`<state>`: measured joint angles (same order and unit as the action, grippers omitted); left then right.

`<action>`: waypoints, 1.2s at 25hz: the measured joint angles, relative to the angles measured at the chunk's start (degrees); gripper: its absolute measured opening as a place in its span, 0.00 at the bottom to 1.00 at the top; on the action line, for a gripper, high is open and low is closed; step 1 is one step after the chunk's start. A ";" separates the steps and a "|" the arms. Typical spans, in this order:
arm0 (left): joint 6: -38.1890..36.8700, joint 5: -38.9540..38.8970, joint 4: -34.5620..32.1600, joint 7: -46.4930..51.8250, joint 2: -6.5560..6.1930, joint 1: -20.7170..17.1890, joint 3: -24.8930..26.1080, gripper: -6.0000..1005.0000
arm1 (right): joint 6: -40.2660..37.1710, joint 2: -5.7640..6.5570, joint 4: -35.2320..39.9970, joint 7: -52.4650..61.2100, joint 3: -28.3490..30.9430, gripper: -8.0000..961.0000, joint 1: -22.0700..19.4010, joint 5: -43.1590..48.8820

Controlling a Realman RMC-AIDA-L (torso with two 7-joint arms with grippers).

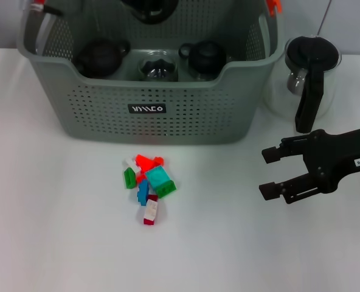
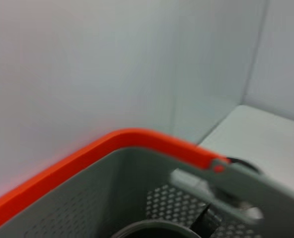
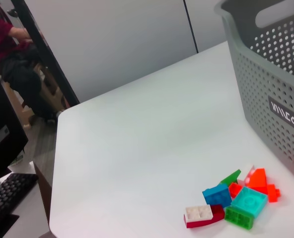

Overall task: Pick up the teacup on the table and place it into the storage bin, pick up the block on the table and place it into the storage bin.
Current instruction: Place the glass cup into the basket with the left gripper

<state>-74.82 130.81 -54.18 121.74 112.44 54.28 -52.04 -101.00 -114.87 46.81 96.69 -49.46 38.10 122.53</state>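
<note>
The grey-green perforated storage bin (image 1: 107,115) stands at the back of the white table, and its wall also shows in the right wrist view (image 3: 271,74). A small pile of coloured blocks (image 1: 148,185) lies in front of it, seen again from the right wrist (image 3: 234,198). My right gripper (image 1: 264,173) hovers open and empty to the right of the pile. A dark rounded shape (image 1: 149,9) hangs over the bin at the picture's top edge; whether it is the teacup or my left gripper is unclear. The left wrist looks down at the bin's orange rim (image 2: 87,153).
Inside the bin sit a dark teapot (image 1: 101,58), a glass piece (image 1: 159,68) and a black pot (image 1: 204,58). A glass pitcher with a black handle (image 1: 326,91) stands right of the bin, just behind my right arm. The table's edge (image 3: 55,163) lies beyond the blocks.
</note>
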 joint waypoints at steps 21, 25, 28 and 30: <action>25.23 26.92 12.49 1.64 8.15 6.15 -6.49 0.06 | 0.57 -0.09 -0.51 0.06 0.30 0.95 0.49 0.08; 26.03 26.95 12.81 1.45 8.29 5.99 -6.87 0.06 | 0.61 -0.17 -0.50 -0.09 0.33 0.95 0.49 0.08; 26.82 27.03 13.34 1.64 8.38 5.72 -8.39 0.06 | 0.75 -0.19 -0.53 -0.24 0.31 0.95 0.49 0.08; 27.02 27.38 13.64 1.72 8.47 5.70 -8.91 0.06 | 0.79 -0.19 -0.55 -0.24 0.26 0.95 0.48 0.08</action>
<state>-47.80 158.19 -40.54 123.46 120.91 59.98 -60.94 -100.21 -115.05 46.26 96.45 -49.20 38.58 122.60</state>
